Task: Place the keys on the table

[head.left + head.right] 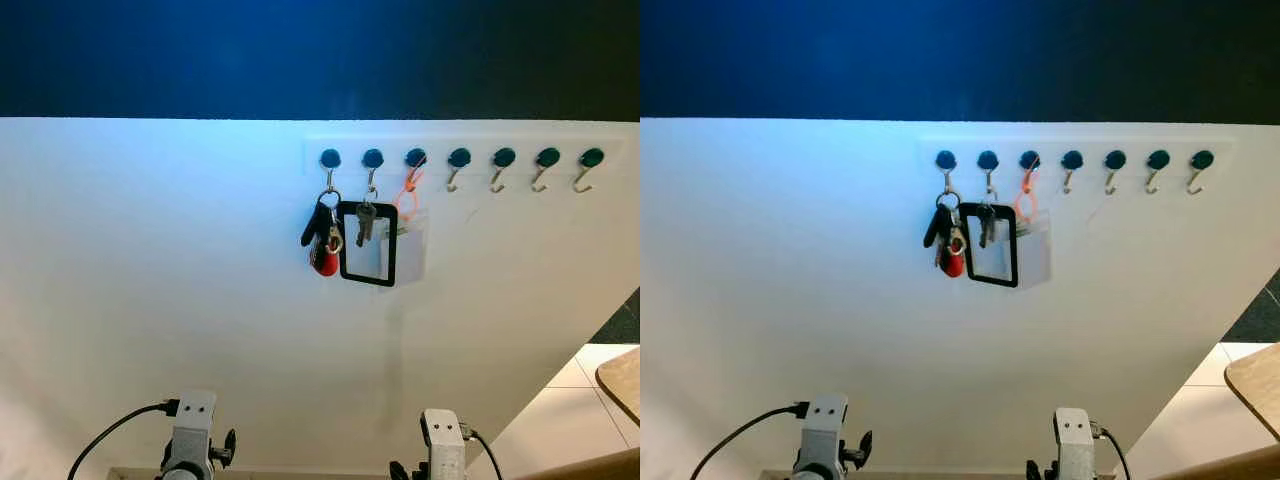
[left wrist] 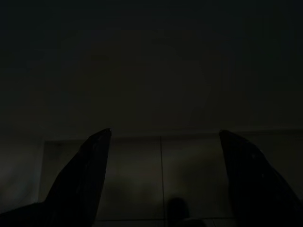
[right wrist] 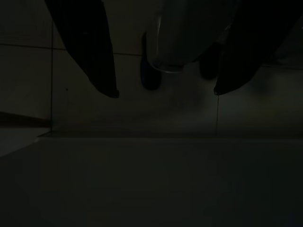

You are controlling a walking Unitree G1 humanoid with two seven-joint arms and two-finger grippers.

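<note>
- left gripper (image 2: 161,179): arm hangs low, well below the hook rail (image 1: 460,157), idle; wrist view is very dark, fingers (image 2: 80,184) spread wide apart, nothing between them.
- keys (image 1: 324,236): hanging on the leftmost hook of the rail, on the white wall (image 1: 150,280); bunch has a black fob and a red tag (small key detail too fine to read).
- black-framed card holder (image 1: 368,258): just right of the keys, hung from the second hook with a couple of keys in front of it.
- orange loop (image 1: 409,192): third hook, carrying a clear sleeve.
- remaining four hooks to the right carry nothing.
- right gripper (image 3: 163,92): also low, well below the rail; dark wrist view shows tiled floor, fingers parted, released.
- table (image 1: 622,380): wooden edge, far below-right of the rail.
</note>
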